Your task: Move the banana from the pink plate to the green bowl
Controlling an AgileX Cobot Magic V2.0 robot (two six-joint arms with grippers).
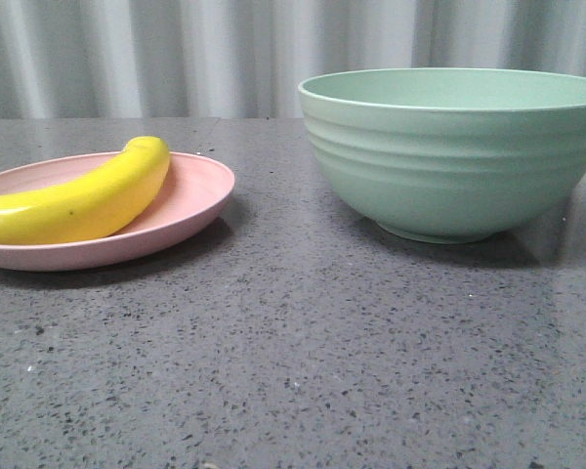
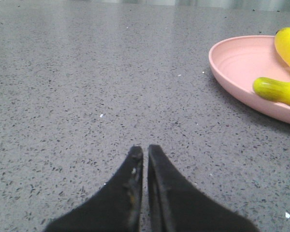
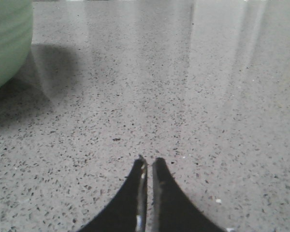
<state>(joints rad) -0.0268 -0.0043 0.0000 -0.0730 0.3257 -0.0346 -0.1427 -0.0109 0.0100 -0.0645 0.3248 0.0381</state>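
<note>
The yellow banana [image 1: 88, 198] lies across the pink plate [image 1: 190, 200] at the left of the front view. The green bowl [image 1: 449, 151] stands upright at the right, apart from the plate. In the left wrist view my left gripper [image 2: 145, 151] is shut and empty over bare table, with the plate [image 2: 237, 63] and the banana [image 2: 280, 92] off to one side. In the right wrist view my right gripper [image 3: 149, 162] is shut and empty over bare table, with the bowl's ridged wall [image 3: 7, 38] at the frame's edge. Neither gripper shows in the front view.
The grey speckled table [image 1: 303, 362] carries the plate and bowl. A pale pleated curtain [image 1: 176, 49] hangs behind the table's far edge.
</note>
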